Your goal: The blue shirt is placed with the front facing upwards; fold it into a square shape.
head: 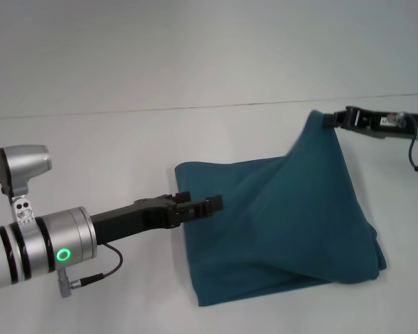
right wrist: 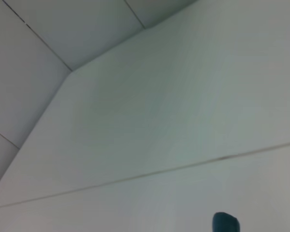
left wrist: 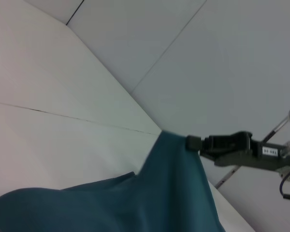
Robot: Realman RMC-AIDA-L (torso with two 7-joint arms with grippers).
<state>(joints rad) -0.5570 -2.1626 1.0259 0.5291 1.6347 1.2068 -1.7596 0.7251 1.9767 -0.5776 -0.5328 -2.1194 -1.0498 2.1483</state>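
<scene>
Shirt [head: 279,229] folded on table [head: 90,139], 1 corner peaked toward right gripper [head: 327,120], clamped on it. Left gripper [head: 198,205] over left edge, grip unclear. Right wrist view: only a scrap.

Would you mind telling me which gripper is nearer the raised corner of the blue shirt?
Right. The right gripper pinches the blue shirt there; the left gripper is over its left edge.
</scene>
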